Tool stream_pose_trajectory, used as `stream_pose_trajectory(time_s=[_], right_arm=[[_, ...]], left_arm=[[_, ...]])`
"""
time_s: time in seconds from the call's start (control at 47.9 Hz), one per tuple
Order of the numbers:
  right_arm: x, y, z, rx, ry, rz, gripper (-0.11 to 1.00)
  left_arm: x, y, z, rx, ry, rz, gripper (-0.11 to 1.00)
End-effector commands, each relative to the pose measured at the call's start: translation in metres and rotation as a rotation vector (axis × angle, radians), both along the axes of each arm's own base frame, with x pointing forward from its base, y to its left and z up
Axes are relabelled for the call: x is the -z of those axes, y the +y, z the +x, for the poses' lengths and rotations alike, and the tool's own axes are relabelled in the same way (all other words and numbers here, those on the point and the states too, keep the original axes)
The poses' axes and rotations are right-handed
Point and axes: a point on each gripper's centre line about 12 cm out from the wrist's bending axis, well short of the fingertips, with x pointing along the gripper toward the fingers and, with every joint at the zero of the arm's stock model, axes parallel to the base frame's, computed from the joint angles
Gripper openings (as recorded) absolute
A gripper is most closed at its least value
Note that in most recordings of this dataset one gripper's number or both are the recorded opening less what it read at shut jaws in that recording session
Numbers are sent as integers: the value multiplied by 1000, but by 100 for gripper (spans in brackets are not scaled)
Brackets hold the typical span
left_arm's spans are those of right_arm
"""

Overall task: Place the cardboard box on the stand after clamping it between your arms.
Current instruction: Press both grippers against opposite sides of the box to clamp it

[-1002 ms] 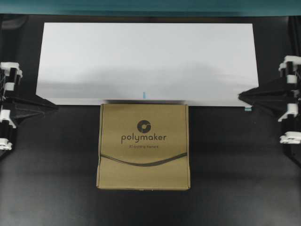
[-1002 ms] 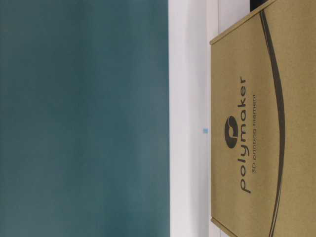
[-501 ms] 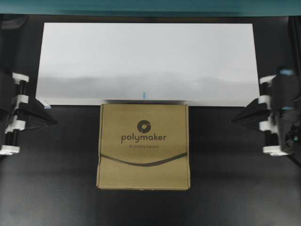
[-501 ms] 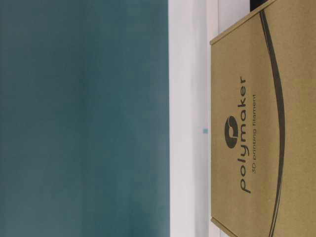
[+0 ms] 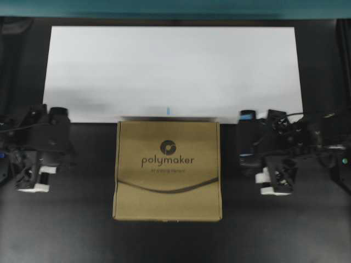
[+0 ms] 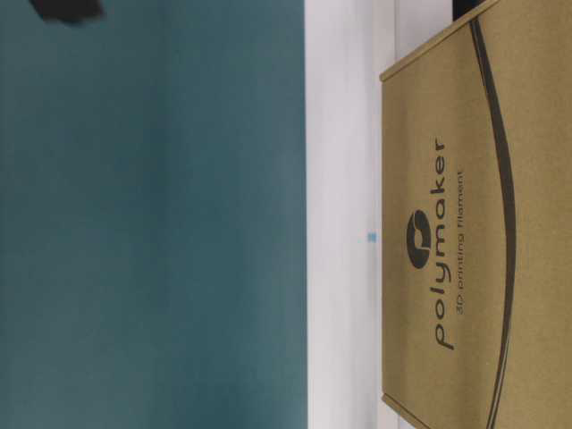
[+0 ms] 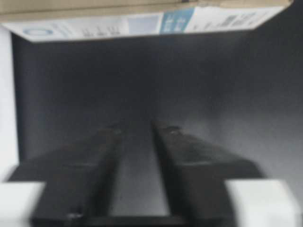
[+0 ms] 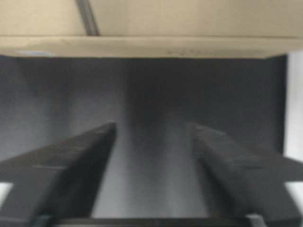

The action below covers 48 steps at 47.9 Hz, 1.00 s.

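Observation:
The brown cardboard box [image 5: 167, 170] printed "polymaker" lies flat on the black tabletop, its far edge against the front of the white stand [image 5: 173, 66]. My left gripper [image 5: 64, 143] is to the left of the box, well apart from it. My right gripper [image 5: 245, 150] is to the right, a short gap from the box's side. In the left wrist view the gripper [image 7: 137, 126] has a narrow gap between its jaws, is empty and faces the box's labelled side [image 7: 142, 21]. In the right wrist view the gripper [image 8: 152, 125] is wider open, is empty and faces the box's side [image 8: 151, 47].
A teal wall [image 6: 152, 223] stands behind the stand. The table-level view is turned sideways and shows the box top [image 6: 483, 223] against the stand [image 6: 344, 179]. A small blue mark [image 5: 168, 110] sits on the stand's front edge.
Both arms have swung in from the table's outer edges toward the box's two sides and turned. The box and the stand have not moved.

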Motion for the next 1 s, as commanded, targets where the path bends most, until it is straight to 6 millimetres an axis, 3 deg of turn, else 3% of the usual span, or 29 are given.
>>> stream_pose_trajectory(time_s=[0.0,0.083,0.188,0.397,0.647,0.981], right_arm=[[14,6,8,-9,43,-2,67],[25,9,14,-13,74,-7,82],[36,10,20,-15,105,-14,84],[49,9,27,-13,113,-22,83],[69,8,36,-8,98,-21,83],[69,11,56,-7,51,-14,83]], left_arm=[[4,-3,9,3,14,-1,42],[13,-4,17,6,17,-2,67],[28,-6,33,8,1,-7,87],[57,-8,55,9,65,-4,82],[75,-10,79,10,106,0,83],[73,-11,92,9,96,-1,83]])
